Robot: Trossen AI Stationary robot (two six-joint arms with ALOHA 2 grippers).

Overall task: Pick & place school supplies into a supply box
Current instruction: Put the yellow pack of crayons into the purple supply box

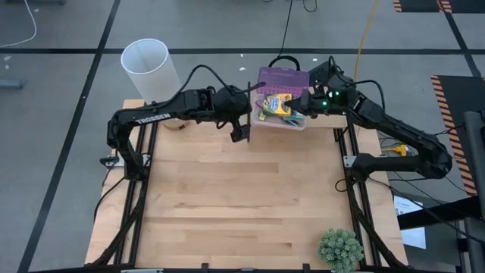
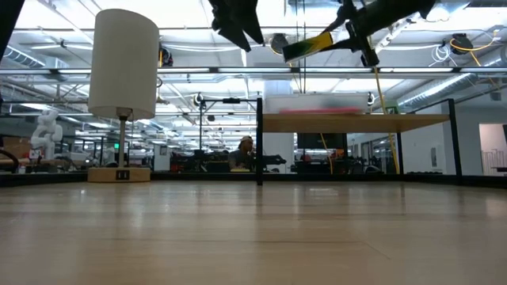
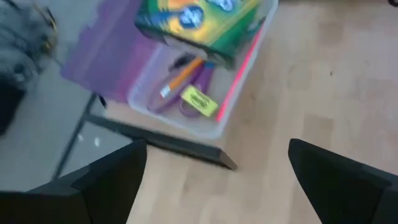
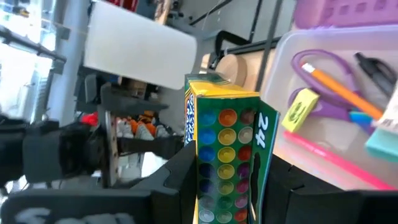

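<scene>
The right gripper pinches the green-yellow crayon box, a printed cardboard carton, between its two dark fingers, its long axis running out from the jaws and over the clear plastic supply box at the worktop's far edge. Purple-handled scissors, an orange pencil, a pink pen and a yellow piece lie inside. The left gripper hangs spread and empty just beside the box.

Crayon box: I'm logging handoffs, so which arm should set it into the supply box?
Right. The right gripper is shut on the crayon box and holds it over the open supply box. The left gripper hangs open and empty beside the box.
</scene>
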